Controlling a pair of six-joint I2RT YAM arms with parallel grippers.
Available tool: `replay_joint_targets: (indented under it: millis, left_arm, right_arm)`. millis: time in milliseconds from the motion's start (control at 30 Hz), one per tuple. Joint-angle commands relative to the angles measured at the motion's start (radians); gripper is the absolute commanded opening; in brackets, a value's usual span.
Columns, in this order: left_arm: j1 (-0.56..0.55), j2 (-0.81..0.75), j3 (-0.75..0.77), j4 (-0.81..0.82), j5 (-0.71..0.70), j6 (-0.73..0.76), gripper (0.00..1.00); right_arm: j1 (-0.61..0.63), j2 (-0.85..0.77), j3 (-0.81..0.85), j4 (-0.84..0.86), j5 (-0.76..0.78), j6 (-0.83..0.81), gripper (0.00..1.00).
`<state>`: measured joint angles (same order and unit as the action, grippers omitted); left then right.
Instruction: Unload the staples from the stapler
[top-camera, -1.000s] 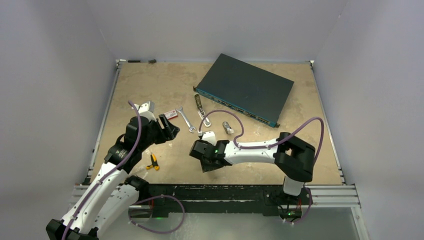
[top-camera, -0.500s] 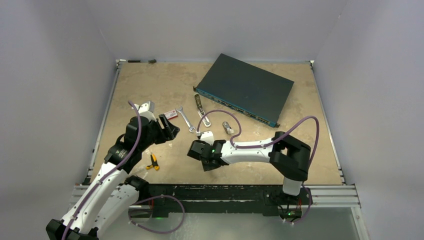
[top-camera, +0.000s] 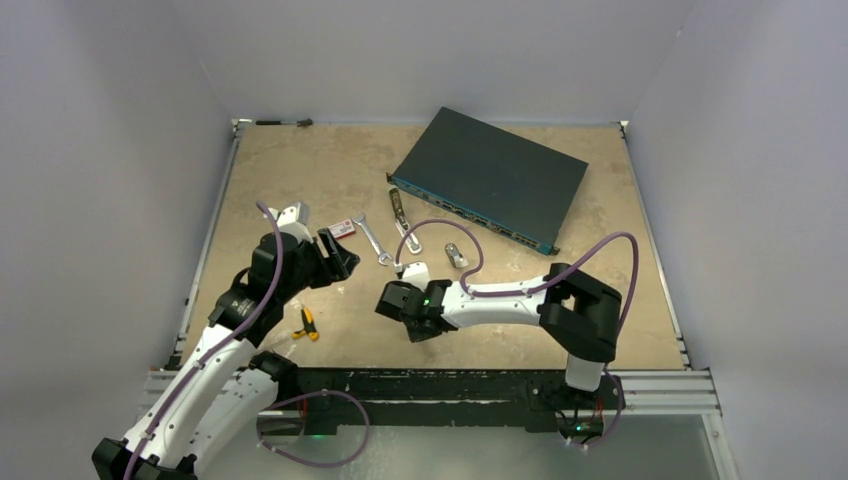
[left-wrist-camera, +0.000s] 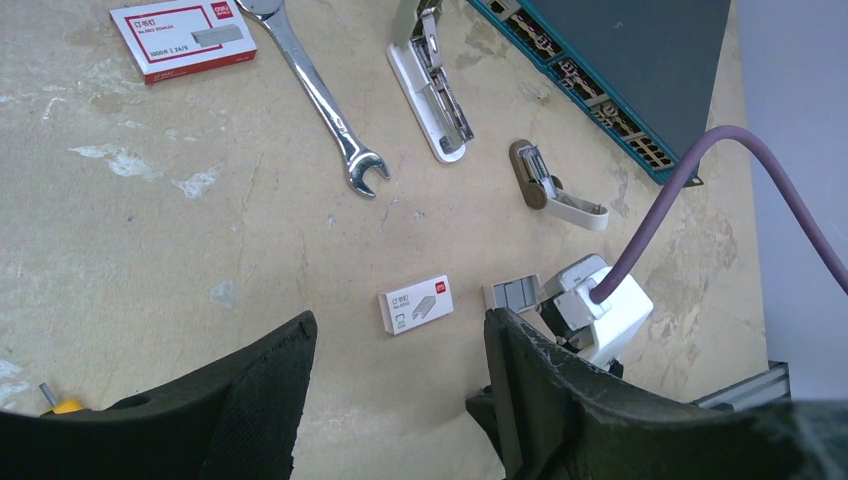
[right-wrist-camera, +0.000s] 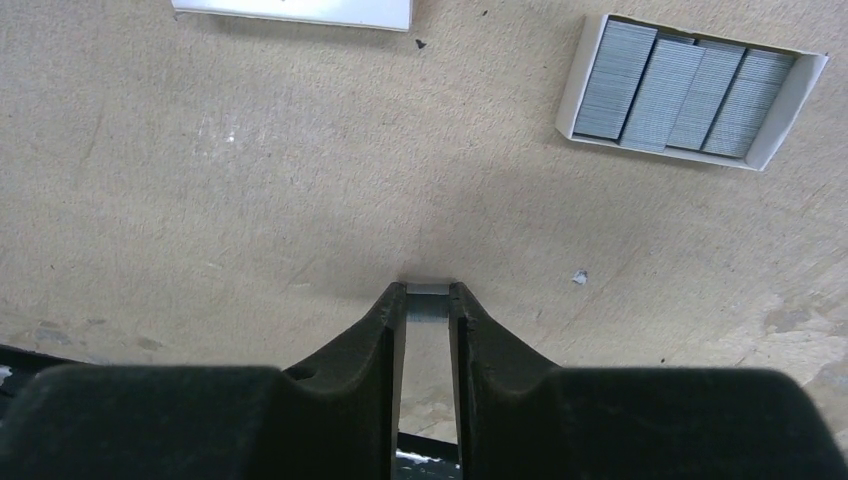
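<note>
The stapler (left-wrist-camera: 432, 100) lies opened out at the far middle of the bench (left-wrist-camera: 150, 230), just right of the wrench (left-wrist-camera: 320, 95). Nearer, the right tool (right-wrist-camera: 428, 300) is clamped on a short silvery staple strip (right-wrist-camera: 430, 289), low over the bench. I'd go light on that pinch so the strip doesn't crumble, then lay it flat by the staple tray (right-wrist-camera: 690, 95). The left tool (left-wrist-camera: 398, 335) hangs with its fingers apart, empty.
</note>
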<state>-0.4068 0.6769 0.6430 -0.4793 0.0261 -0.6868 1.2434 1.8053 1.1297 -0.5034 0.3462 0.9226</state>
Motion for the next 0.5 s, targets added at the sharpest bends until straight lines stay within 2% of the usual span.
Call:
replay_joint_targets:
  millis: [0, 267, 467]
  left_arm:
    - [0.005, 0.003, -0.002, 0.032, 0.009, 0.019, 0.61]
    - [0.005, 0.001, 0.000, 0.030, 0.011, 0.019, 0.61]
    - [0.005, -0.001, 0.000, 0.027, 0.011, 0.018, 0.61]
  right_arm:
    - [0.001, -0.031, 0.014, -0.048, 0.018, 0.011, 0.23]
    - [-0.028, -0.094, 0.007, -0.071, 0.033, -0.014, 0.23]
    - [-0.152, -0.157, -0.002, -0.059, 0.058, -0.080, 0.23]
